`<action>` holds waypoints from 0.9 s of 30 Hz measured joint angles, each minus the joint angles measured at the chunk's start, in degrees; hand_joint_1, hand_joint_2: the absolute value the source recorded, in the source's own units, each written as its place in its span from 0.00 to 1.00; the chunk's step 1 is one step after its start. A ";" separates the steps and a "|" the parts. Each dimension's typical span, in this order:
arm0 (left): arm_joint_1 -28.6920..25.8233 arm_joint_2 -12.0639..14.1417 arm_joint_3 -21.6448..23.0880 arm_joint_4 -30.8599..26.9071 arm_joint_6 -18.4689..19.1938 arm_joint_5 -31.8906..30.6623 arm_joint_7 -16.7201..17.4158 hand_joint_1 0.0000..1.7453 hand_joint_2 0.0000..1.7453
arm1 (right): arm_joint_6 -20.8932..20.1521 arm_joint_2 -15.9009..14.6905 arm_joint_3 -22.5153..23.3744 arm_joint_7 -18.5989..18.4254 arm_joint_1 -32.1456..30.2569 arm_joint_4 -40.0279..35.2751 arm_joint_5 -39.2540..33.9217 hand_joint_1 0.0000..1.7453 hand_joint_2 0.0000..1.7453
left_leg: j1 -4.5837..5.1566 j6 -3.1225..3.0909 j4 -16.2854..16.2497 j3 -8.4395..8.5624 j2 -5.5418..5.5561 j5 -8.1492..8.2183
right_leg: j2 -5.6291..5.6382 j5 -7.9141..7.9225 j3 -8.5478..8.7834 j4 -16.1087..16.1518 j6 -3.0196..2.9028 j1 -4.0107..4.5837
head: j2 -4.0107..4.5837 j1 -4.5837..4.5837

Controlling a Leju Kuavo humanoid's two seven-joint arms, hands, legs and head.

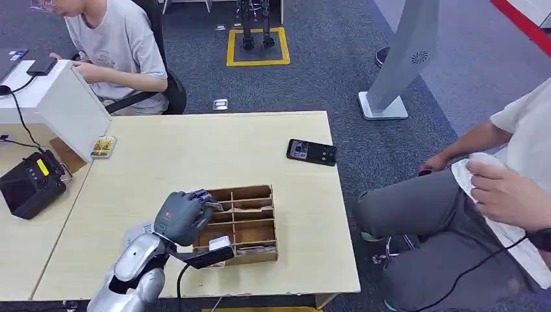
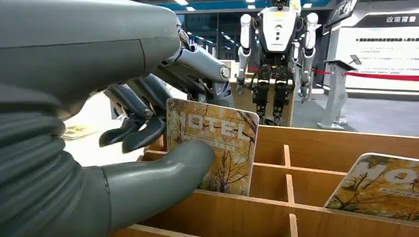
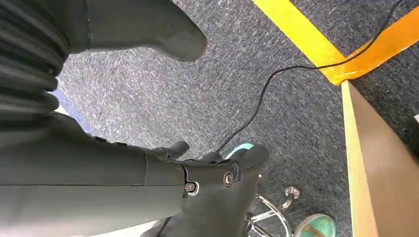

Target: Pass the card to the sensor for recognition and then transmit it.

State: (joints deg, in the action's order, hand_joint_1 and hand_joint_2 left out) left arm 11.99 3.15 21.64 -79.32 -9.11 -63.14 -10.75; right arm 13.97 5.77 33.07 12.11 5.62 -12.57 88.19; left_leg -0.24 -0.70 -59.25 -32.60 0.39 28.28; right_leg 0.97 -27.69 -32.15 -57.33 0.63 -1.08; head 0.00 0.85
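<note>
The card [image 2: 213,148], printed with autumn trees and the word HOTEL, is standing upright in a compartment of the wooden divided box [image 1: 250,224] on the pale table, at the box's left side. It is sitting pinched between thumb and fingers of the left hand [image 1: 183,216]. Another card [image 2: 380,187] of seemingly the same print is leaning in a neighbouring compartment.
</note>
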 joint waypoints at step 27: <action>3.09 4.37 -0.55 -5.59 4.39 8.55 -1.03 1.00 1.00 | 0.00 0.00 -0.07 -0.02 0.00 0.00 0.00 0.00 1.00 | 0.00 0.02 0.00 -0.01 0.01 -0.03 | -0.01 0.00 0.00 -0.03 0.00 0.00 | 0.00 0.00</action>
State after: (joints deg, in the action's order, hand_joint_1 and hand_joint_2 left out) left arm 15.08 7.52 21.09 -84.91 -4.72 -54.60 -11.78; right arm 13.97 5.77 33.00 12.09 5.61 -12.57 88.19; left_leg -0.25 -0.68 -59.25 -32.61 0.40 28.25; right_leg 0.96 -27.69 -32.15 -57.36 0.63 -1.08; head 0.00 0.85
